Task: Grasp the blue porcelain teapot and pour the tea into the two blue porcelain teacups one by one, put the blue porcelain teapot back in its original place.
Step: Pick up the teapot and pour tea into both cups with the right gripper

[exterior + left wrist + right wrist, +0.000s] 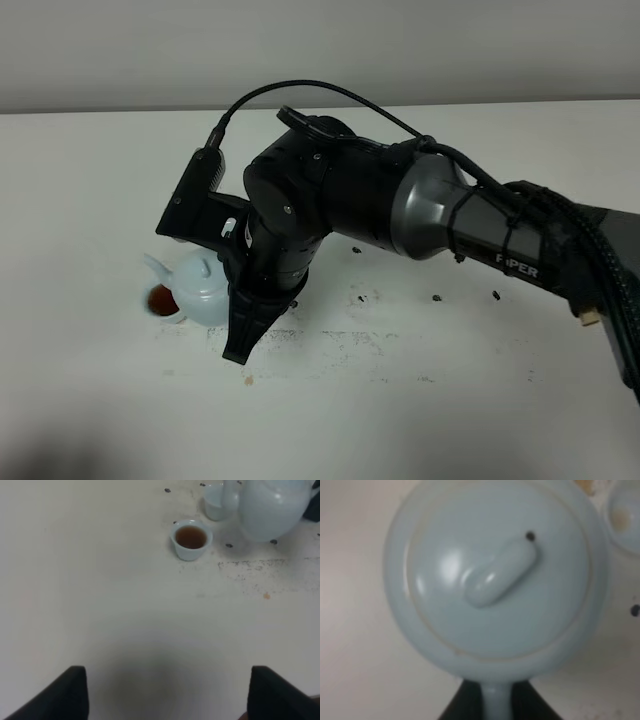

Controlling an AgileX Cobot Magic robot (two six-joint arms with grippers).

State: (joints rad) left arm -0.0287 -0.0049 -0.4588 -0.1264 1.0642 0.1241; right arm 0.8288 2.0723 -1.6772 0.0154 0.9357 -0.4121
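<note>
My right hand [496, 706] is clenched on the handle [496, 700] of the teapot [495, 580], which is squeezed between the dark fingers [457, 707]. The teapot is upright at the left part of the tabletop [450, 400]; I cannot tell if it touches it. Just beside it a cup [187, 554] holds tea [190, 536]. The second cup [212, 507] is at the spout [230, 495]. My left hand [165, 700] is released, with its fingers wide apart.

The place looks like a robotics lab bench: a bare, speck-stained white table [90, 200], a plain wall [120, 50] across the frame's top, and a cabled black robot arm [420, 210] at centre right.
</note>
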